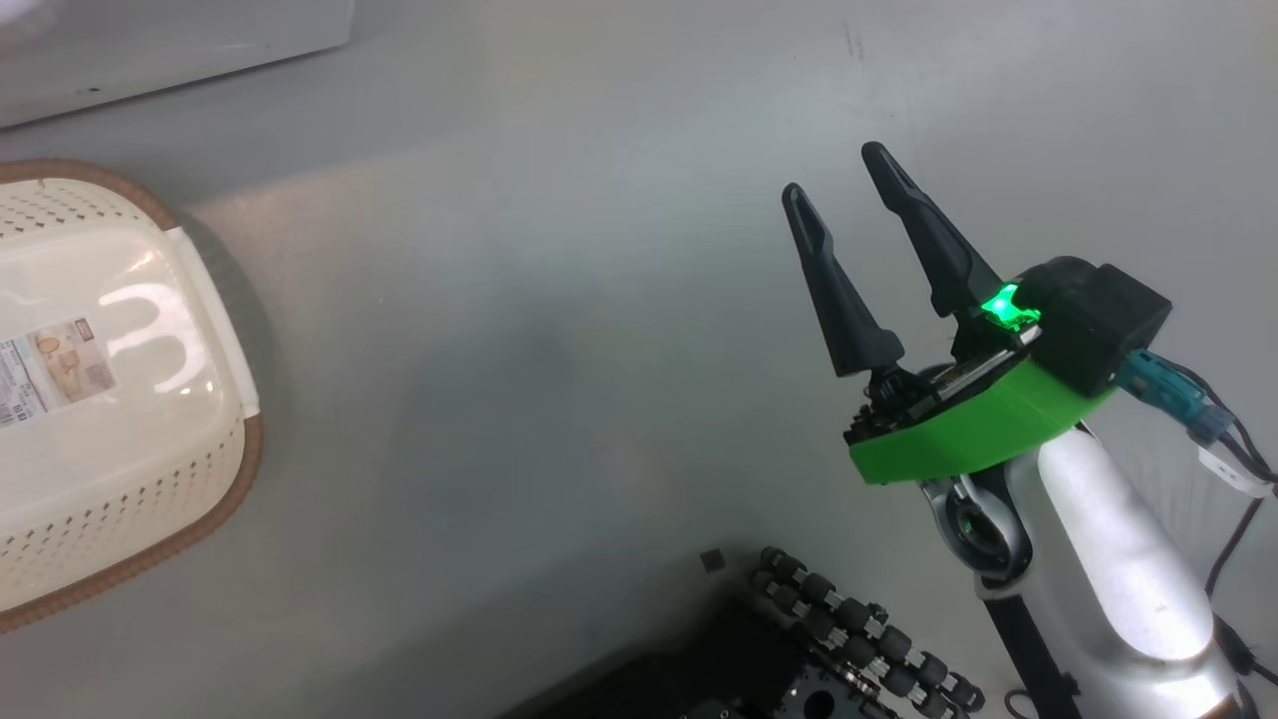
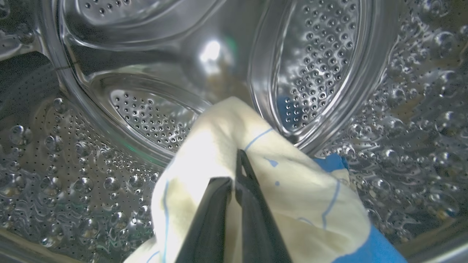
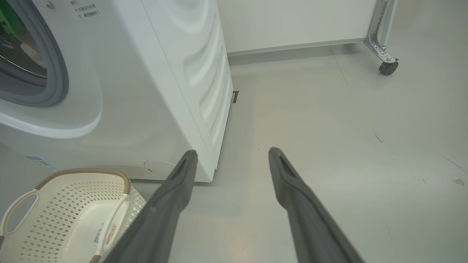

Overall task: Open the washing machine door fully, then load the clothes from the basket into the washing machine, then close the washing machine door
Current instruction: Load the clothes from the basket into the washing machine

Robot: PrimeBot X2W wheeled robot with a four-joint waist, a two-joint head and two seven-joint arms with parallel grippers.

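My left hand [image 2: 230, 166] pinches a soft, light garment [image 2: 299, 190] inside the drum [image 2: 314, 65]; I'd grip any fold; right hand [image 1: 834, 172] spread.

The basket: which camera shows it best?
The head view: it looks down into the basket, showing its bare bottom and label. The right wrist view catches it at an angle, partly behind a finger of the right gripper. The left wrist view faces the drum.
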